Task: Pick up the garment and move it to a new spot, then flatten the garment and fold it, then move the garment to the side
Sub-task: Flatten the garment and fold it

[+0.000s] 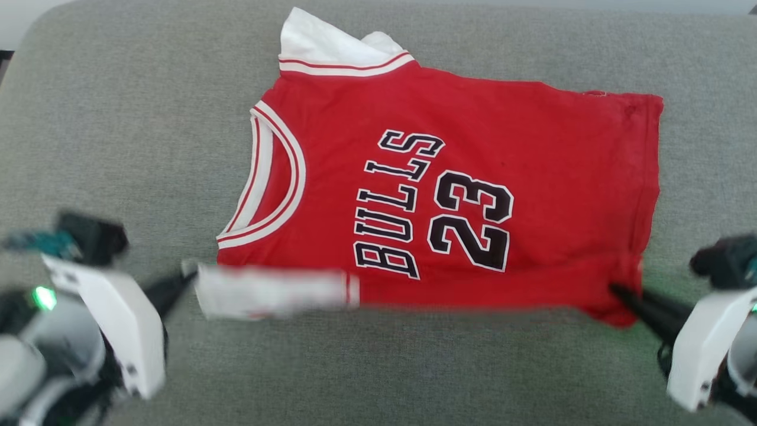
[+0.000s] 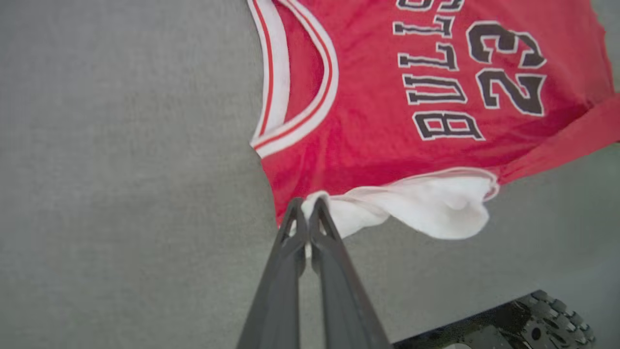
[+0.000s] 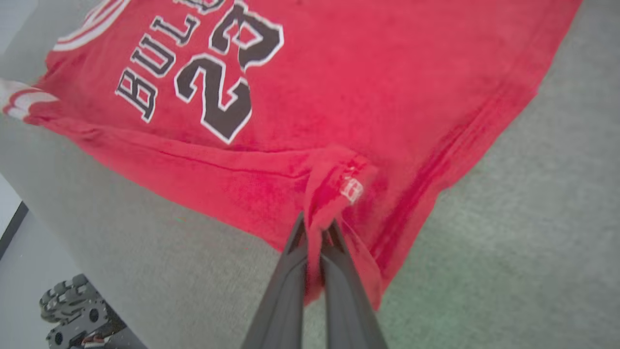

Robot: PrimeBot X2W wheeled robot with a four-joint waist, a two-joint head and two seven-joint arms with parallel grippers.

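The garment, a red T-shirt with white sleeves and a dark "BULLS 23" print, lies spread on a grey cushion, collar to the left. My left gripper is shut on the near white sleeve, which is lifted and blurred; the dark fingers pinch its end. My right gripper is shut on the near hem corner of the garment, red cloth bunched between its fingers. The far white sleeve lies at the top.
The grey cushion stretches wide around the shirt, with free room left, right and near me. Its front edge drops off toward a pale floor. Part of the robot's wheeled base sits below that edge.
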